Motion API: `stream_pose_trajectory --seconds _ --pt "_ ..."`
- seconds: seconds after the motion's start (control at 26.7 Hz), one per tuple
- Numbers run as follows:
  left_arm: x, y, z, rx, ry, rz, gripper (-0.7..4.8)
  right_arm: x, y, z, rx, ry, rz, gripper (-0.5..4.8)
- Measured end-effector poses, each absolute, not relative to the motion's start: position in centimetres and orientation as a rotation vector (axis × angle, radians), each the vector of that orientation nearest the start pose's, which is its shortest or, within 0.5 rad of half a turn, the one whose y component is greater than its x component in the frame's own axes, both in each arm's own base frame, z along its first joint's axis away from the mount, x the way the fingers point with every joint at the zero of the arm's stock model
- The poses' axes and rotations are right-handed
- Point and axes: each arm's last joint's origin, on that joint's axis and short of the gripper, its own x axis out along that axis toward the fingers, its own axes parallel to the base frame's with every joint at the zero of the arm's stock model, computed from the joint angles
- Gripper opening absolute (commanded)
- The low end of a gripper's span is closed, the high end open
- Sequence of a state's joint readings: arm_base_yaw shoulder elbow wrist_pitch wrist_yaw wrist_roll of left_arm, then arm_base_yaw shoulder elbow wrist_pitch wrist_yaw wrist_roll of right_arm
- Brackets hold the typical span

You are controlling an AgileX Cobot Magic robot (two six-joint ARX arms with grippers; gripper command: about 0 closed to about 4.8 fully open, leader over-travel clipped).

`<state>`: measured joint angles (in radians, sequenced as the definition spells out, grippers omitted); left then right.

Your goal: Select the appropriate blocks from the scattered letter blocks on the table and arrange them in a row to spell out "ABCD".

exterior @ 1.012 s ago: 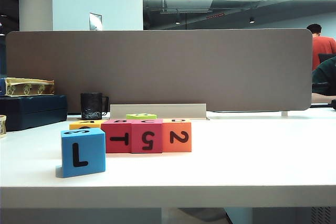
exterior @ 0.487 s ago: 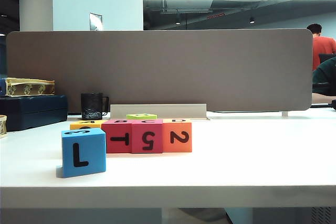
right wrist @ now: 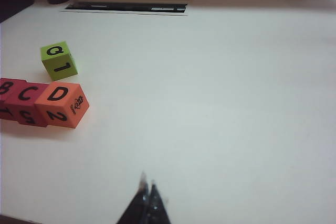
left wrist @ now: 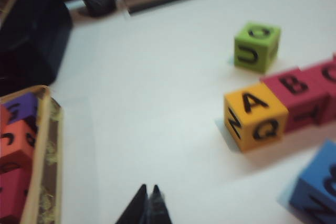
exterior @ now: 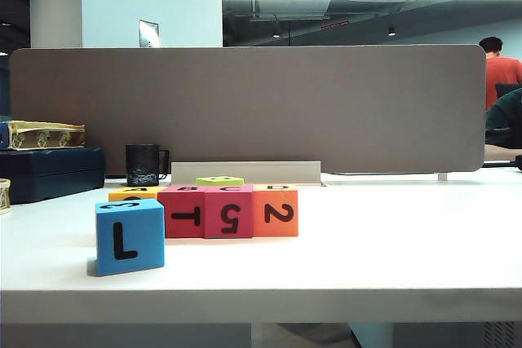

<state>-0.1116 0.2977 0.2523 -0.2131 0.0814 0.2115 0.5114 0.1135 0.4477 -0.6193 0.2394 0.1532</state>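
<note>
Four blocks stand in a row on the white table: yellow-orange A, red B, pink-red C, orange D. In front of the row, nearer the table's front edge, the blue block shows an L. A lime-green block sits behind the row. My left gripper is shut and empty above bare table, well apart from the A block. My right gripper is shut and empty over bare table, away from the D block. Neither gripper shows in the exterior view.
A black mug and dark blue boxes stand at the back left. A box with more coloured cubes lies beside the left gripper. A grey partition closes the back, with a pale strip at its foot.
</note>
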Motion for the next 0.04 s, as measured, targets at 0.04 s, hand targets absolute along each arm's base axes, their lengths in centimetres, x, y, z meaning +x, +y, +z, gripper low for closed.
stream_pose_trajectory --seconds 0.04 --pt "10.59 -1.24 20.19 0.195 0.215 -0.201 -0.06 5.7 2.41 24.35 0.047 0.286 0.249 0.0"
